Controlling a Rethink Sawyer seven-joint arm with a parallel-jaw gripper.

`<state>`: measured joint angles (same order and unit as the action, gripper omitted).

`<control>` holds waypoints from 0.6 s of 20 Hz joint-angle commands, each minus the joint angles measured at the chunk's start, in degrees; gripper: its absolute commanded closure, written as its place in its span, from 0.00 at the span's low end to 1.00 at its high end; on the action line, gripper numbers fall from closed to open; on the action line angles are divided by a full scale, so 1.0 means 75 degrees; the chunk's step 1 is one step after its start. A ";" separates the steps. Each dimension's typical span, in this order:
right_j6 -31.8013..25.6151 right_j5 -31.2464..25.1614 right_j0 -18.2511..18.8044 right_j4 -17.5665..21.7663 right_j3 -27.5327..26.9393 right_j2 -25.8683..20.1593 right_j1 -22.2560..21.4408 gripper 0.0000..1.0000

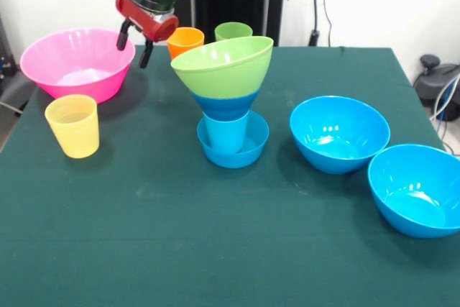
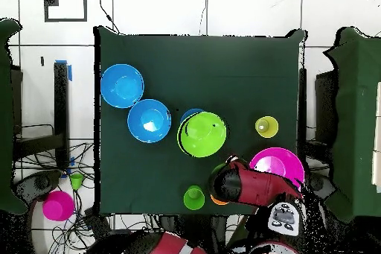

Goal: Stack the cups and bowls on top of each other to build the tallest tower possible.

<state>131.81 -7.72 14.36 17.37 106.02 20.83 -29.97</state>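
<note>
Green-covered table (image 1: 215,249) with stacking set, front view. Clock directions are read from the tower, 12 o'clock at the picture's top.

Pink ribbed bowl (image 1: 77,62) stands upright at 10 o'clock, near the table's left edge. Two large blue bowls lie at 3 to 4 o'clock: one (image 1: 339,133) nearer the tower, the other (image 1: 417,189) touching it on the far side, both mouth-up and empty.

The tower (image 1: 228,98) stands near the table's centre: a small blue bowl (image 1: 233,150) at the base, an upright light blue cup (image 1: 227,133) in it, then a blue bowl (image 1: 224,104), and a lime green bowl (image 1: 223,68) on top, tilted.

Yellow cup (image 1: 72,126) stands upright at 9 o'clock, just in front of the pink bowl. Orange cup (image 1: 185,39) and green cup (image 1: 233,31) stand at 11 to 12 o'clock, behind the tower.

The gripper (image 1: 134,42) hangs at 10 o'clock, between pink bowl and orange cup; its two dark fingers (image 1: 123,37) stand apart and hold nothing.
</note>
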 commanded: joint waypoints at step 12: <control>0.0160 0.0725 0.0315 0.0549 -0.1003 -0.0578 0.1222 0.00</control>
<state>131.81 -5.97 16.01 18.92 104.20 20.86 -24.13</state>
